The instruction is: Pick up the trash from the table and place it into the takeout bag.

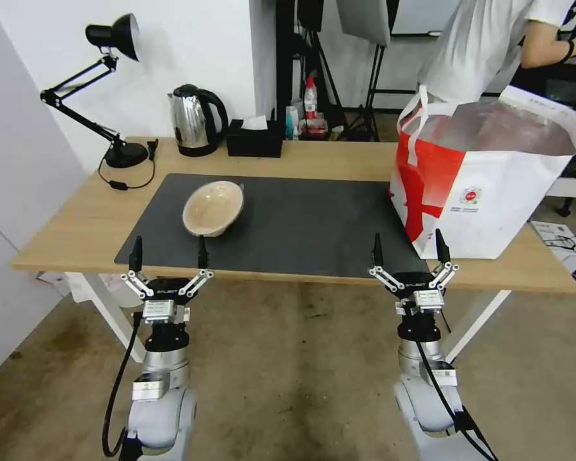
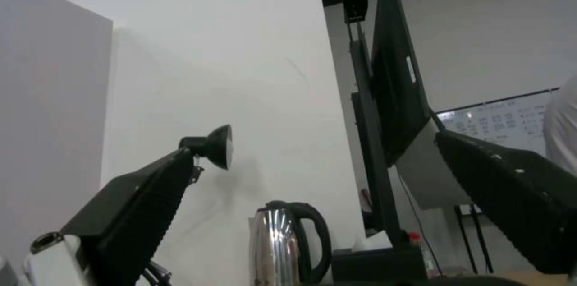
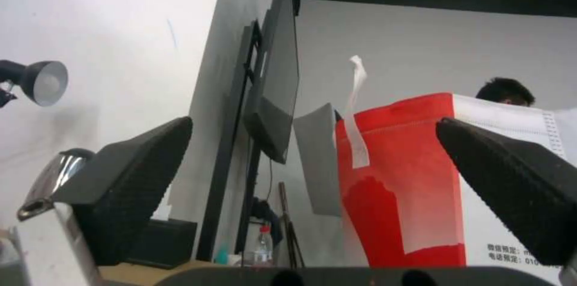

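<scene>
The table point(image 1: 83, 224) carries one dark grey mat point(image 1: 301, 218). Two grippers hover at its near edge: left gripper point(image 1: 169, 254) and right gripper point(image 1: 408, 250), both with fingers spread, holding nothing. One beige bowl point(image 1: 212, 207) lies tilted on the mat's left part. One takeout bag point(image 1: 486, 186) stands at right. One kettle point(image 1: 195, 120) and one tissue box point(image 1: 255, 139) sit at the far edge.

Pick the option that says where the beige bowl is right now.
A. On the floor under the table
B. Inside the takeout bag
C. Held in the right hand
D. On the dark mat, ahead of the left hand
D: the bowl lies tilted on the mat, just beyond the open, empty left hand, well apart from the bag.
</scene>
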You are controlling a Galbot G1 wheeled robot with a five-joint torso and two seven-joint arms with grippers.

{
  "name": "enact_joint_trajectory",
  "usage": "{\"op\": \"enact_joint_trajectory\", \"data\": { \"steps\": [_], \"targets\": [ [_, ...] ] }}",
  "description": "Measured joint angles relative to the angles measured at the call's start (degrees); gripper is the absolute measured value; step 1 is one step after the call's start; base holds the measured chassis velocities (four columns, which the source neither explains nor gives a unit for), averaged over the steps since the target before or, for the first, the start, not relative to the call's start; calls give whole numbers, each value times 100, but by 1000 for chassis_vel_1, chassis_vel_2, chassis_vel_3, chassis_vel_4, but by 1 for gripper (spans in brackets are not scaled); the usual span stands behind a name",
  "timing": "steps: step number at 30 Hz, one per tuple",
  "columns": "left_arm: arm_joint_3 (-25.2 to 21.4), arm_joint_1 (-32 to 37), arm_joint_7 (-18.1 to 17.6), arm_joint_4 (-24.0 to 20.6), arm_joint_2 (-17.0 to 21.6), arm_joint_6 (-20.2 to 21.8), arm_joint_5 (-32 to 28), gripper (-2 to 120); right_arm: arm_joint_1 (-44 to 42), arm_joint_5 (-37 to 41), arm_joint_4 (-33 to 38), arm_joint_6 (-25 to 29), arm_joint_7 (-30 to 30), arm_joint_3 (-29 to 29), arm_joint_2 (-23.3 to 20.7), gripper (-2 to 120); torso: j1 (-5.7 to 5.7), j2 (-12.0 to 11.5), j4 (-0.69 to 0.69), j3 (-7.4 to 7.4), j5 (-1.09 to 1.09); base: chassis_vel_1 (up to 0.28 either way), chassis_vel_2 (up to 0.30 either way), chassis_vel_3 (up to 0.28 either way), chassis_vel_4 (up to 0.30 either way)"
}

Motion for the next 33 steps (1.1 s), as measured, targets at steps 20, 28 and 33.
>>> {"op": "enact_joint_trajectory", "data": {
  "steps": [20,28,33],
  "targets": [
    [-36,-780,819,330,491,764,-246,100,0,7,2,-5,0,0,-1,100,0,0,0,0,0,0,0,0,0],
    [-102,-993,1201,491,694,995,-327,100,1,8,2,-5,0,0,-1,100,0,0,0,0,0,0,0,0,0],
    [-130,-1173,1528,662,877,1135,-336,100,1,9,2,-5,0,0,-1,100,0,0,0,0,0,0,0,0,0]
  ]
}}
